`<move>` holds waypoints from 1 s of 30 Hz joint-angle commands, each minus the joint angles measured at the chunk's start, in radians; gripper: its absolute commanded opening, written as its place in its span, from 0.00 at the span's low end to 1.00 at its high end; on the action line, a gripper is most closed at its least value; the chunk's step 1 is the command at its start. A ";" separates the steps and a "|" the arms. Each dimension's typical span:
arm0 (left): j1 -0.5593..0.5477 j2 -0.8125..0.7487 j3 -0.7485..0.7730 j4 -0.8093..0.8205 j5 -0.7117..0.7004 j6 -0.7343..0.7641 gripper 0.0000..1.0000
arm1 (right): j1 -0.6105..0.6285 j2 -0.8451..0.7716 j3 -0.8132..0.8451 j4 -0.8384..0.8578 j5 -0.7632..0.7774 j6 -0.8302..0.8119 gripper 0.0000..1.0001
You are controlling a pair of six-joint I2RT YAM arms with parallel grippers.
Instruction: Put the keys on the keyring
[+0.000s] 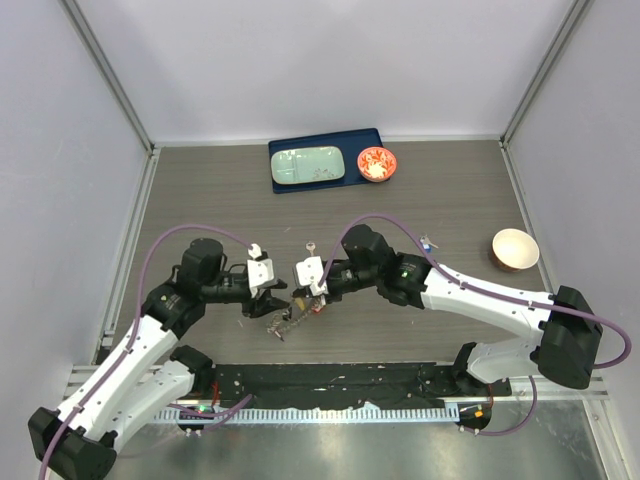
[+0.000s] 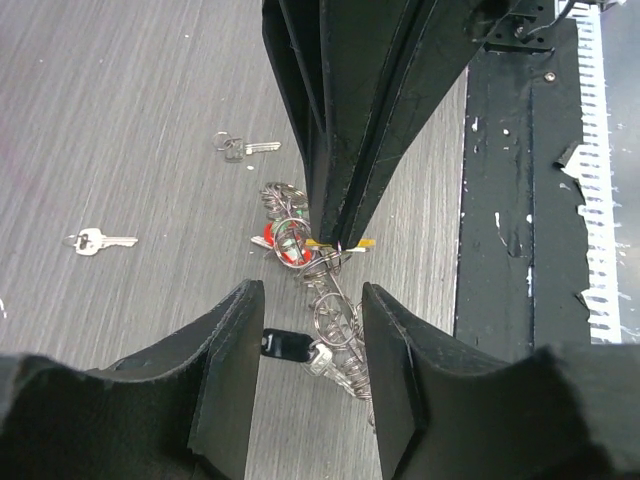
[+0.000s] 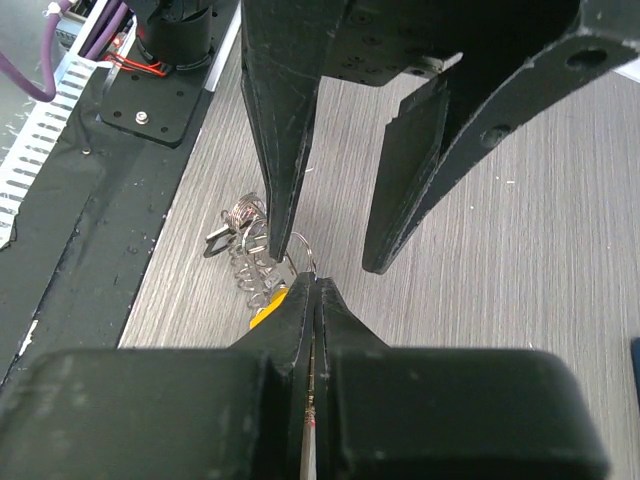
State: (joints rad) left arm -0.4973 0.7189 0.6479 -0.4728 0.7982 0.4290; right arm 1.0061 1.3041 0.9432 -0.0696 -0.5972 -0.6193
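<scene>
Top: high up, behind the left claw and the right claw, looking down on the whole table. Left wrist: very near, peeking past its own claw at the keyring by the tips. Right wrist: just as near, looking past its own claw toward the left one. In all three: keyring, both claws

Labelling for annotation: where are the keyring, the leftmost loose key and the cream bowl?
keyring point(image 2: 335, 318): left wrist view, wire loops.
leftmost loose key point(image 2: 98, 240): left wrist view, head end.
cream bowl point(image 1: 515, 249): top view, inside.

Far on the table we see a blue tray bearing a green plate, a red bowl beside it, and a cream bowl to the right.
</scene>
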 commanded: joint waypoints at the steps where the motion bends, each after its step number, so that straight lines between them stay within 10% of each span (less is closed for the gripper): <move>1: 0.003 0.013 0.032 0.036 0.081 0.025 0.47 | 0.003 -0.034 0.054 0.048 -0.046 -0.005 0.01; 18: 0.002 0.022 0.006 0.049 0.145 0.025 0.27 | 0.003 -0.054 0.051 0.048 -0.081 -0.002 0.01; 30: 0.003 -0.027 -0.025 0.056 0.096 0.024 0.56 | 0.003 -0.077 0.046 0.036 -0.078 -0.003 0.01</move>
State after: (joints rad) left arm -0.4973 0.7185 0.6334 -0.4603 0.9039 0.4488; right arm 1.0061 1.2781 0.9443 -0.0887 -0.6529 -0.6193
